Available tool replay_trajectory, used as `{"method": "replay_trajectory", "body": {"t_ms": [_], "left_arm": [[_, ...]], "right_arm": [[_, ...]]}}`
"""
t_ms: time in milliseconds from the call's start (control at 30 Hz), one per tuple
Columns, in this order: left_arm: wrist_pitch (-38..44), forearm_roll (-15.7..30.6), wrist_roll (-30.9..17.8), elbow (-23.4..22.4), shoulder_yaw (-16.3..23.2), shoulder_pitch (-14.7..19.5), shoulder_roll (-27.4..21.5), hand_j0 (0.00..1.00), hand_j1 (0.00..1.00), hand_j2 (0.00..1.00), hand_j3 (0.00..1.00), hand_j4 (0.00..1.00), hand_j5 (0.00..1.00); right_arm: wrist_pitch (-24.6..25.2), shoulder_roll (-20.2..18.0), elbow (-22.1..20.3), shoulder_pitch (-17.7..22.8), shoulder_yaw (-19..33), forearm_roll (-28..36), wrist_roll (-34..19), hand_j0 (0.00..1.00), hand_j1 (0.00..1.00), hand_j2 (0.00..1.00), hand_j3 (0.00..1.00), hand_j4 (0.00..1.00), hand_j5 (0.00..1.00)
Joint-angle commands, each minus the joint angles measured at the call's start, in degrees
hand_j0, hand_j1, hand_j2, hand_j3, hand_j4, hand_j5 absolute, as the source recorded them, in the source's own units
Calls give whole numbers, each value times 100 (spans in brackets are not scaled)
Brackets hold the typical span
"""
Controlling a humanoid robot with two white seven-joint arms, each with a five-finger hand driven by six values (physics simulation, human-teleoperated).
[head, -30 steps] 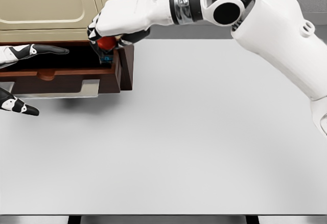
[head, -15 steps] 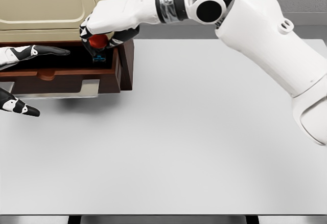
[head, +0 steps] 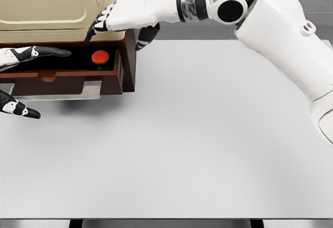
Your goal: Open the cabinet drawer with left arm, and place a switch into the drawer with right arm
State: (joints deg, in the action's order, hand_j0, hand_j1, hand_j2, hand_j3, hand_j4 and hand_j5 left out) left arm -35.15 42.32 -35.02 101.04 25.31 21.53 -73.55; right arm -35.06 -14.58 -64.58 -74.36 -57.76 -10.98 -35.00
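Note:
The brown drawer [head: 124, 77] of the cream cabinet [head: 47, 4] stands pulled out at the upper left. A switch with a red round button [head: 100, 58] lies inside it, near its right end. My right hand [head: 117, 27] hovers just above the drawer's right end, fingers spread and holding nothing. My left hand [head: 23, 79] shows at the left edge, one finger [head: 49, 51] stretched over the drawer's interior and another finger [head: 21, 110] below the drawer front, both straight and off the silver drawer handle [head: 48, 75].
The white table [head: 197, 134] stretches across the view, its front edge near the bottom. My right arm [head: 276, 25] spans the upper right above the tabletop.
My right hand let go of the switch, which now lies in the drawer. The hand opened, rose and drew back to the right. The left hand has not moved.

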Motion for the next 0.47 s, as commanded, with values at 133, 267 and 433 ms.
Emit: {"method": "replay_trajectory", "body": {"t_ms": [133,267,433], "left_arm": [[15,49,2,3,9,0,-1,100,100,100,100,100,100],[15,49,2,3,18,-8,8,100,100,100,100,100,100],[15,49,2,3,18,-8,25,100,100,100,100,100,100]], "right_arm": [[6,-2566,-1180,756,371,-27,0,100,100,100,100,100,100],[6,-3235,-1101,1477,608,-18,0,100,100,100,100,100,100],[6,-3463,-863,1688,617,-27,0,100,100,100,100,100,100]]}}
